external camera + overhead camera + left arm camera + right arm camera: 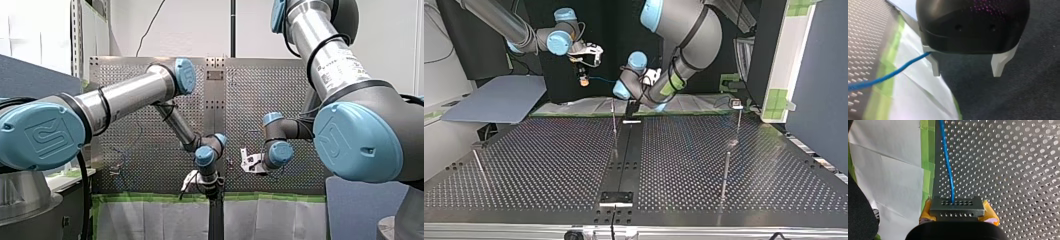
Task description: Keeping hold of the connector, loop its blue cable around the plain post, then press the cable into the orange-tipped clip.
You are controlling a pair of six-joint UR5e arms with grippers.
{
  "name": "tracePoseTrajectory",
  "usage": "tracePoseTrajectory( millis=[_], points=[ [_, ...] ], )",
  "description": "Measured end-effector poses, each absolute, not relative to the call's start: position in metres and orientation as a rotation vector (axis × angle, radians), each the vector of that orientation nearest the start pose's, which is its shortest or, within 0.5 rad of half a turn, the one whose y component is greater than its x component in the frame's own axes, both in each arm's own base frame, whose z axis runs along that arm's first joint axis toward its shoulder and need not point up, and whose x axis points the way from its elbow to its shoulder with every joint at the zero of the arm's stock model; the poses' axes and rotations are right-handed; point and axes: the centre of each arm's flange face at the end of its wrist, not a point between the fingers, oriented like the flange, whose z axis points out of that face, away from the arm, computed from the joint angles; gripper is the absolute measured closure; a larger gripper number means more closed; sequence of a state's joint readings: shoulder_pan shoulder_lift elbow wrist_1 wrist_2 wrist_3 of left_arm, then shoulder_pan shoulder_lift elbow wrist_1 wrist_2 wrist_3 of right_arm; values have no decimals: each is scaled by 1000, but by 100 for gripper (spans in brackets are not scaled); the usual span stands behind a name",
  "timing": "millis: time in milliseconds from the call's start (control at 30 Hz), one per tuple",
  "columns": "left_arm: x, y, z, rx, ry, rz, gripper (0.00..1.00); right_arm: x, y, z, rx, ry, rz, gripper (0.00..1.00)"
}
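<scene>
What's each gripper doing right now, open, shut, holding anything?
Left gripper: open, holding nothing.
Right gripper: shut on the connector of the blue cable.

Lab: perforated table (549,165), robot arms (125,95).

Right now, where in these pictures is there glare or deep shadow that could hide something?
Top view: the perforated table shines with soft glare, and the background beyond it is nearly black. Left wrist view: the white paper glares, while the left gripper has a dark body. Right wrist view: even light, with the blue cable and connector plain.
</scene>
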State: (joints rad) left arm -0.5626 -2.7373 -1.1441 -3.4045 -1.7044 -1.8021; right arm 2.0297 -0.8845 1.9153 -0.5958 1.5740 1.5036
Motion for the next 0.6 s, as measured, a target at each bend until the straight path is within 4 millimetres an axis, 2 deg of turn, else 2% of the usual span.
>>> tracePoseTrajectory(
  millis=[67,167,600],
  points=[
    [482,-446,-86,368,2550,-143,0,350,-407,23,1938,-1117,1186,100],
    [480,-446,-98,364,2563,-170,0,350,-407,23,1938,-1116,1187,100],
    [480,-448,-103,401,2551,-194,0,353,-406,24,1940,-1109,1193,100]
  ],
)
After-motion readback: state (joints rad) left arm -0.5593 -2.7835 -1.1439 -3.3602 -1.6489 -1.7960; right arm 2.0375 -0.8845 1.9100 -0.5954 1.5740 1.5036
